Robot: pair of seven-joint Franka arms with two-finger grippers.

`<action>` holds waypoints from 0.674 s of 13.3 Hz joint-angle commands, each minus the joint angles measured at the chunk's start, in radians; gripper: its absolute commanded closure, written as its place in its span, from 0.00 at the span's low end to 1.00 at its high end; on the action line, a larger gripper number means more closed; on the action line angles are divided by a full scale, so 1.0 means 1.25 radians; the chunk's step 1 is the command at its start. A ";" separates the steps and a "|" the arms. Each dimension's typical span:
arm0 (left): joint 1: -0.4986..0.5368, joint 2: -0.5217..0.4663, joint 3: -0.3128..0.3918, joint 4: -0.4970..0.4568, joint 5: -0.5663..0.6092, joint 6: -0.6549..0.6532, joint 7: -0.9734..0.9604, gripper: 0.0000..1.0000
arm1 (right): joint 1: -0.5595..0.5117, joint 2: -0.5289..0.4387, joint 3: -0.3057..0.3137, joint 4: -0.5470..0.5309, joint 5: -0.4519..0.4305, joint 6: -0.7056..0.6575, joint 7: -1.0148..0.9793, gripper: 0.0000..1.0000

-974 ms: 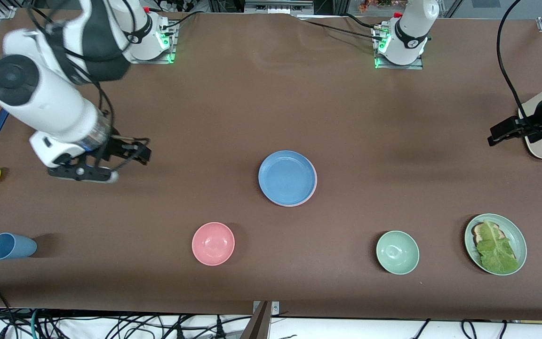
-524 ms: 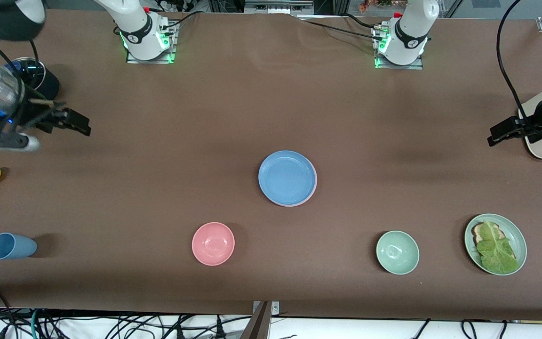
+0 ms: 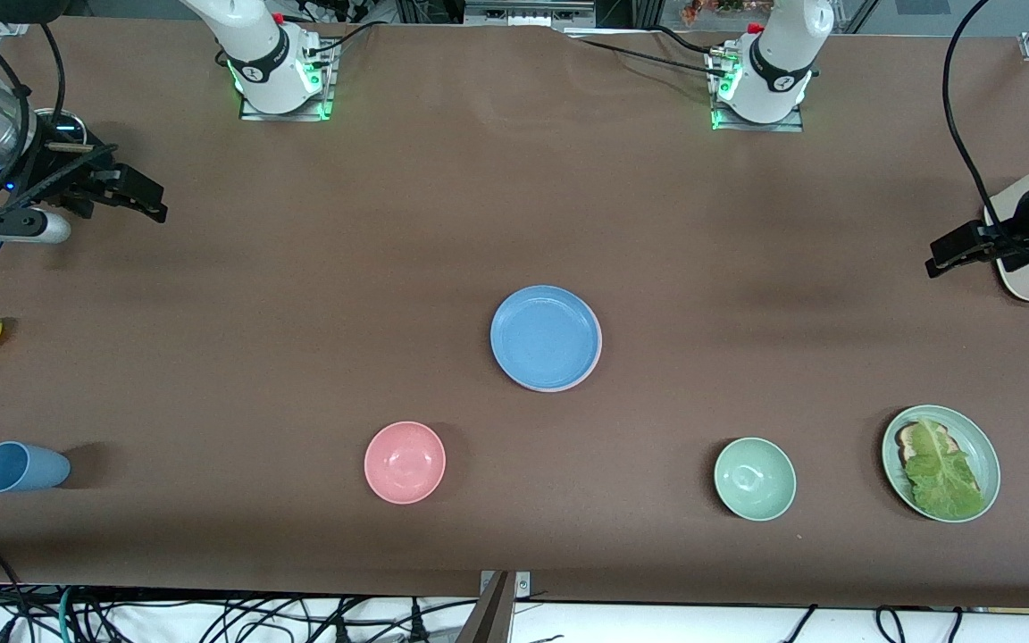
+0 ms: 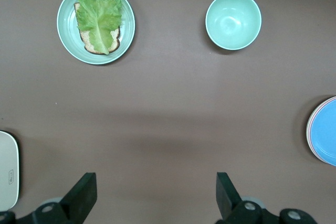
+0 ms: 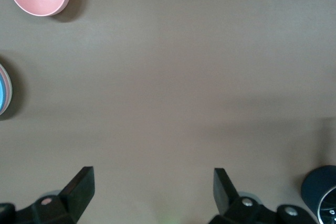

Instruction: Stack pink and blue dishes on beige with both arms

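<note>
Blue plate [image 3: 544, 336] sat atop pink plate [image 3: 598, 355] mid-table. Left gripper [image 4: 156, 195] and right gripper [image 5: 153, 192] hung released, empty, at opposite table ends.

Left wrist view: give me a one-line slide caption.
Open left claw over bare table, facing lettuce plate, green bowl and blue plate stacked on pink.

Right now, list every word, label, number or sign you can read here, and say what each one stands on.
None can be read.
Beige plate: a small dark mark on it, too small to read.
Arm bases: small dark round emblems, not legible.
Blue plate, pink bowl and green bowl: no markings.
</note>
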 commanded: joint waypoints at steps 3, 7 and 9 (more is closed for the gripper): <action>-0.003 0.003 0.002 0.012 0.019 0.001 0.013 0.00 | -0.009 -0.010 0.003 0.009 -0.005 -0.008 -0.014 0.00; -0.002 0.003 0.001 0.011 0.018 0.003 0.013 0.00 | -0.009 -0.010 0.003 0.014 -0.005 -0.008 -0.013 0.00; -0.002 0.003 0.001 0.011 0.018 0.003 0.013 0.00 | -0.009 -0.013 0.004 0.014 -0.006 -0.009 -0.010 0.00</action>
